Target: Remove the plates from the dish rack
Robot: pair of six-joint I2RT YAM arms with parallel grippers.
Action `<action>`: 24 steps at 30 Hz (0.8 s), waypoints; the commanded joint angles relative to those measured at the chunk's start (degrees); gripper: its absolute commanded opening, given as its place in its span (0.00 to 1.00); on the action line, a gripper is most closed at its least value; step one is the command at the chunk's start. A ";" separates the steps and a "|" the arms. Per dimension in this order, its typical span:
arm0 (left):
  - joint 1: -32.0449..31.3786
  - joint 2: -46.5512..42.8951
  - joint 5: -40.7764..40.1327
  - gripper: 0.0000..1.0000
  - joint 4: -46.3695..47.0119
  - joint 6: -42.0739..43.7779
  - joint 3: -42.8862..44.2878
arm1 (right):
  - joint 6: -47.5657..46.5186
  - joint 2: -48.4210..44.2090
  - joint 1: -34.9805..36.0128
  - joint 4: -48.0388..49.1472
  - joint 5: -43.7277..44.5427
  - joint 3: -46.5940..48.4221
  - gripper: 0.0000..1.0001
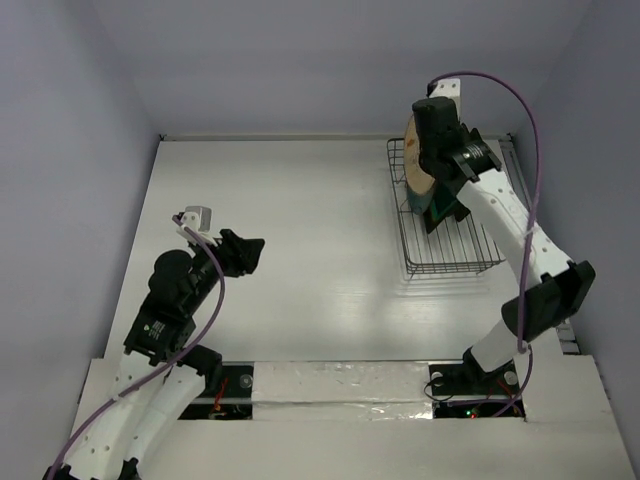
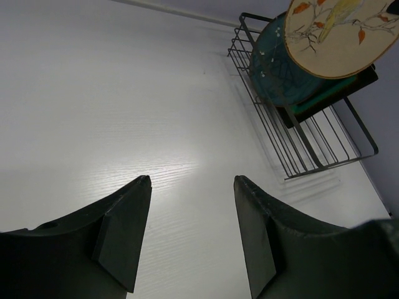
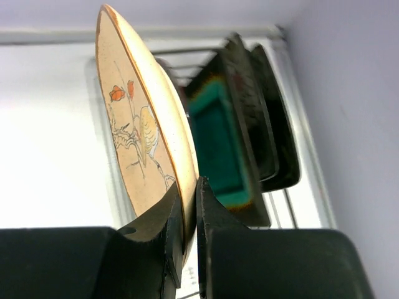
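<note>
Overhead view of a white table (image 1: 300, 220) with two robot arms mounted at its near edge.

At about 8 o'clock on the table, the left gripper (image 1: 245, 252) hovers over bare tabletop. Its wrist camera shows the two dark fingers (image 2: 121, 230) standing apart with nothing between them.

At about 2 o'clock sits the dish rack (image 1: 452, 268), a black wire basket running along the right edge. Over its far end, the right gripper (image 1: 432, 190) is clamped on the rim of the round cream plate (image 3: 140, 124), which stands on edge and is painted with a branch, orange leaves and a yellow bird. The fingertips pinch the plate's top edge from both sides.

Just right of it, the round teal plate (image 2: 280, 75), the square teal plate (image 3: 215, 137) and the black square plates (image 3: 274, 143) stand upright in the rack.
</note>
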 commanded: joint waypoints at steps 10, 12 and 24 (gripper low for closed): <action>1.87 -4.46 -3.67 0.51 1.75 0.09 0.36 | 19.68 -2.68 17.16 30.51 -26.09 -4.39 0.00; 1.87 -4.19 -4.63 0.50 1.14 0.09 0.62 | 25.99 2.16 19.44 35.71 -30.74 -3.87 0.00; 1.87 -5.34 -9.21 0.50 -0.45 -0.88 1.33 | 45.53 30.20 24.73 45.67 -36.22 11.78 0.00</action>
